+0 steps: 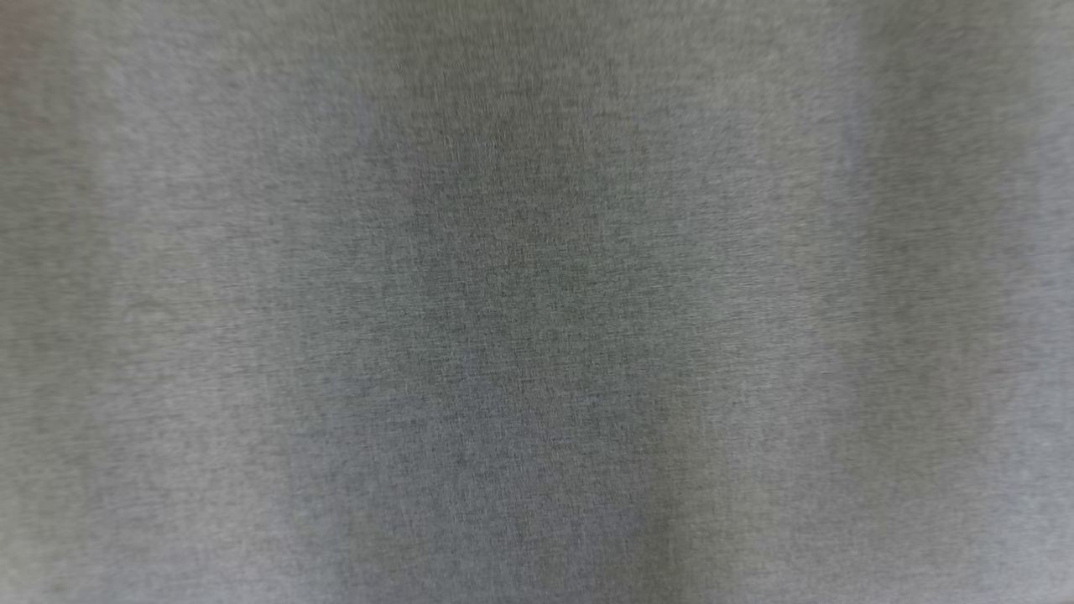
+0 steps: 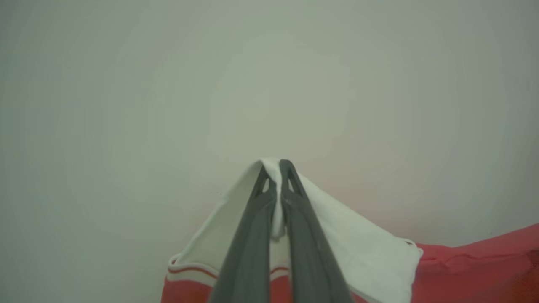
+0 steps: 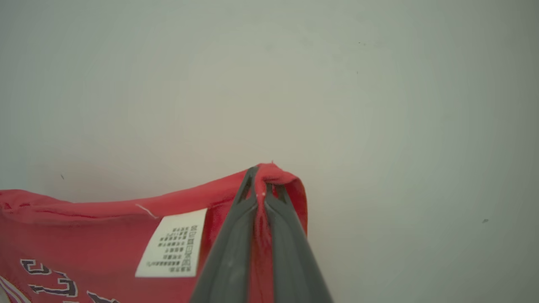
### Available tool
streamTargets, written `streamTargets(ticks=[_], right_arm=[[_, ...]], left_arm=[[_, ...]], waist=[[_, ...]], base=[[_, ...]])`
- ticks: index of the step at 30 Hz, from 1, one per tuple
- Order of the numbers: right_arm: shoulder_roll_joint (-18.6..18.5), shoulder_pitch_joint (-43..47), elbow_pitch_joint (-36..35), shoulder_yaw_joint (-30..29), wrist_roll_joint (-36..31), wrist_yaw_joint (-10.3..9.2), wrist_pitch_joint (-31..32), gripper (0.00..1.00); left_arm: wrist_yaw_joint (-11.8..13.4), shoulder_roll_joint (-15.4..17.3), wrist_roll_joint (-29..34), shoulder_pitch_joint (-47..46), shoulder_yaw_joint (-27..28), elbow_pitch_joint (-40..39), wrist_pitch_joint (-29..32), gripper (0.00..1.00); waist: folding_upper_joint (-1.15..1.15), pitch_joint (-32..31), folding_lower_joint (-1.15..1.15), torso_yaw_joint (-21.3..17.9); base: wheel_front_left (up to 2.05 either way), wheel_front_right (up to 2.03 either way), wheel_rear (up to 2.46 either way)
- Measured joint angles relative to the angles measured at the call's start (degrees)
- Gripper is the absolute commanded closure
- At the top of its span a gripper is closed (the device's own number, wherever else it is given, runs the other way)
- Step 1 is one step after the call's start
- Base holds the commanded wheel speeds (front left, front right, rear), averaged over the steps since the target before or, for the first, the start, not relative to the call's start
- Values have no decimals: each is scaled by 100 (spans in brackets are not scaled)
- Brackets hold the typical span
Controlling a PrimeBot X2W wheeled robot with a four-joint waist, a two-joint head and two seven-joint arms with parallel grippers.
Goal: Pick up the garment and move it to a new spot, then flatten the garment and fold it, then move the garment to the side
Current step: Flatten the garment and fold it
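Note:
The garment is red with white parts. In the left wrist view my left gripper [image 2: 276, 166] is shut on a white fold of the garment [image 2: 362, 248], which hangs down to the red body at the lower right. In the right wrist view my right gripper [image 3: 263, 174] is shut on a red edge of the garment [image 3: 101, 235]. A white care label [image 3: 172, 244] and dark lettering show on that red cloth at the lower left. The head view is a blurred grey weave.
A plain pale surface [image 2: 269, 84] lies behind the cloth in the left wrist view. The same plain pale surface [image 3: 379, 105] shows in the right wrist view. A grey blurred texture [image 1: 537, 302] covers the head view.

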Motion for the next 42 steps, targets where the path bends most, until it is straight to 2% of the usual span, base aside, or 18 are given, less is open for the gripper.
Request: streamTargets(ticks=[4, 8, 10, 13, 16, 20, 25, 30, 33, 42], right_arm=[[-53, 778, -356, 310, 442, 0, -166, 100], [-223, 1964, -949, 669, 925, 0, -279, 100], [-476, 2898, -1493, 792, 1281, 0, -371, 100], [-775, 3930, -2083, 895, 1558, 0, -465, 100], [-1049, 5021, -2654, 954, 1711, 0, -546, 100], [-1318, 6421, -3277, 856, 1817, 0, -642, 100], [-1423, 8055, -3790, 500, 1809, 0, -611, 100], [-1355, 9339, -4139, 151, 1616, 0, -453, 100], [-1211, 10060, -4299, -127, 1486, 0, -383, 100], [-815, 11899, -4881, -1065, 1102, 0, -99, 100]], left_arm=[[-1, 250, -490, 1038, -209, -472, -193, 100], [0, 594, -923, 2448, -379, -1082, -494, 100], [-1, 866, -1161, 3494, -345, -1578, -672, 100], [4, 1010, -1300, 4612, -152, -2107, -747, 100], [241, 1062, -1228, 5764, 80, -2797, -769, 100], [623, 918, -1010, 7420, 594, -3867, -781, 100], [1028, 385, -751, 9451, 1171, -4978, -782, 100], [1126, -88, -647, 10938, 1212, -5442, -783, 100], [1154, -237, -545, 11575, 1210, -5494, -783, 100], [1171, -622, -456, 12827, 1415, -5728, -787, 100]], waist=[[-1, -269, -1, 12], [-1, -623, -1, 26], [-1, -926, -1, 32], [-2, -1239, -2, 40], [-2, -1547, -2, 54], [-2, -1947, -3, 87], [-2, -2409, -3, 137], [-2, -2810, -2, 194], [-2, -3035, -2, 232], [-2, -3586, -2, 364]], base=[[0, 0, 0], [0, 0, 0], [0, 0, 0], [0, 0, 0], [0, 0, 0], [0, 0, 0], [0, 0, 0], [0, 0, 0], [0, 0, 0], [0, 0, 0]])
